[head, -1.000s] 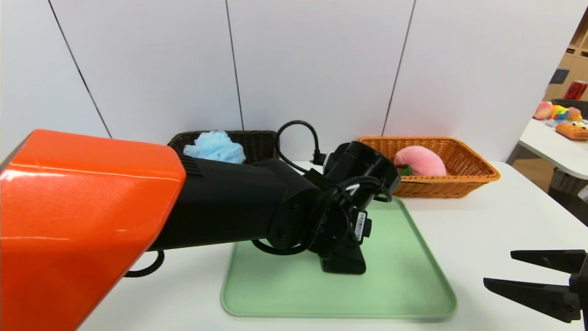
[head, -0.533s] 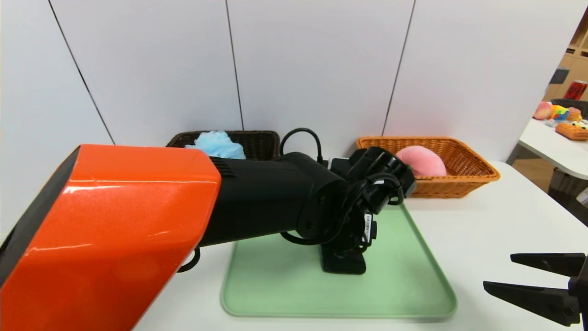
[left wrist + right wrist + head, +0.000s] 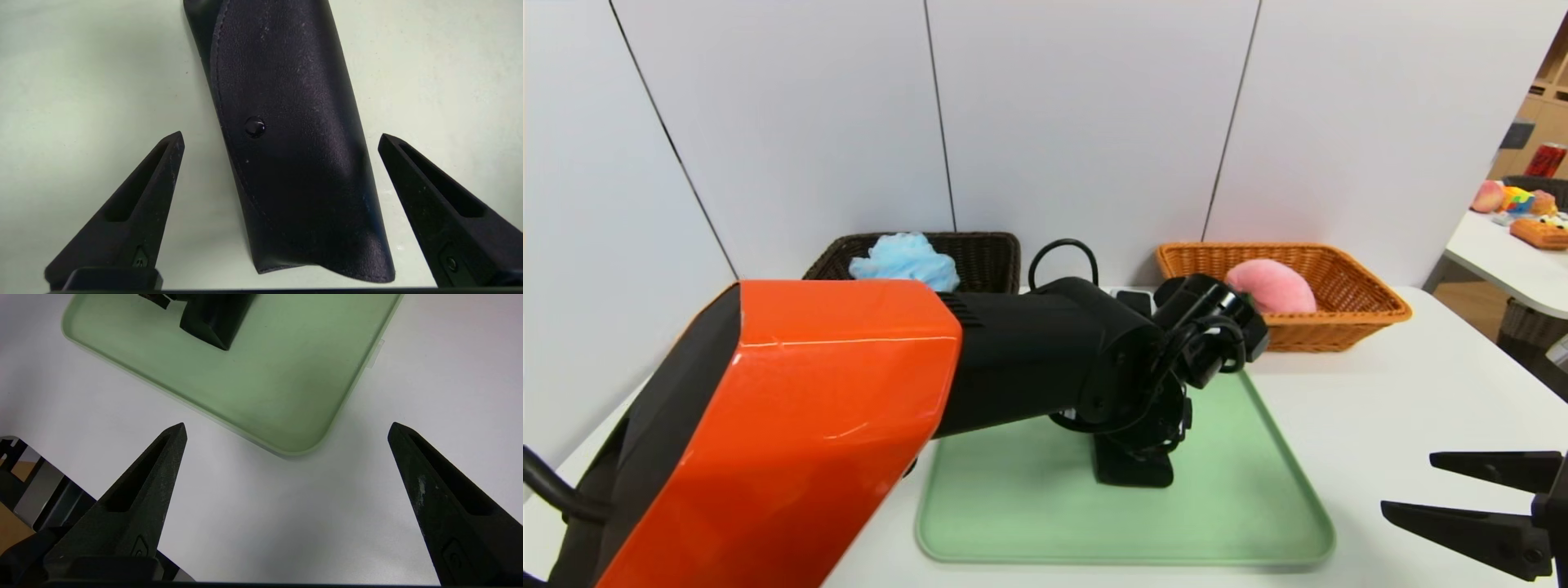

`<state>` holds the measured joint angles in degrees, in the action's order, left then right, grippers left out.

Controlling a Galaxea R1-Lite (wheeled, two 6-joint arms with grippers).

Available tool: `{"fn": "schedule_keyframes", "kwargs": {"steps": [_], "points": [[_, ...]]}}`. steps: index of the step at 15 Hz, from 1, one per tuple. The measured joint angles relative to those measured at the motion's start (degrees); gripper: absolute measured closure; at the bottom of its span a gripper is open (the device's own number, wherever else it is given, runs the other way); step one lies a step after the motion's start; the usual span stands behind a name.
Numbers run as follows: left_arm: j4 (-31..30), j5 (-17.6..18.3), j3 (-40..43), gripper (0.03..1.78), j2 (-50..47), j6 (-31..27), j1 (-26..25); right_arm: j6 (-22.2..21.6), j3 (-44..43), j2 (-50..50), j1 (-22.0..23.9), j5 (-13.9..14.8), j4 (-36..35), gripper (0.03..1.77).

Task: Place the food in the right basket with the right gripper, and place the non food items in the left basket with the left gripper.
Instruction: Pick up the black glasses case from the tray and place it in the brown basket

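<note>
Left gripper (image 3: 280, 139) straddles black case (image 3: 294, 143) on tray (image 3: 1258, 506), jaws apart. Close squarely across its width. Right gripper (image 3: 286, 428) parked, jaws apart.

Case (image 3: 294, 143) on tray (image 3: 1241, 523)

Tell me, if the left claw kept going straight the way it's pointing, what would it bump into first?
Most likely the black case on the green tray. The left gripper points down at it, open, one finger on each side. How much gap remains is hard to judge.
</note>
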<state>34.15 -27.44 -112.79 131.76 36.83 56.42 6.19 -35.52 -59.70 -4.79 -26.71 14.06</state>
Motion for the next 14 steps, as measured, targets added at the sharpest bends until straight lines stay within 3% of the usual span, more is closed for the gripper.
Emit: {"fn": "schedule_keyframes", "kwargs": {"steps": [14], "points": [[-1.0,-0.2,-0.1,0.12,2.7,0.6,-0.2,0.0,0.5,0.4,0.0,0.0,0.0,0.10]]}}
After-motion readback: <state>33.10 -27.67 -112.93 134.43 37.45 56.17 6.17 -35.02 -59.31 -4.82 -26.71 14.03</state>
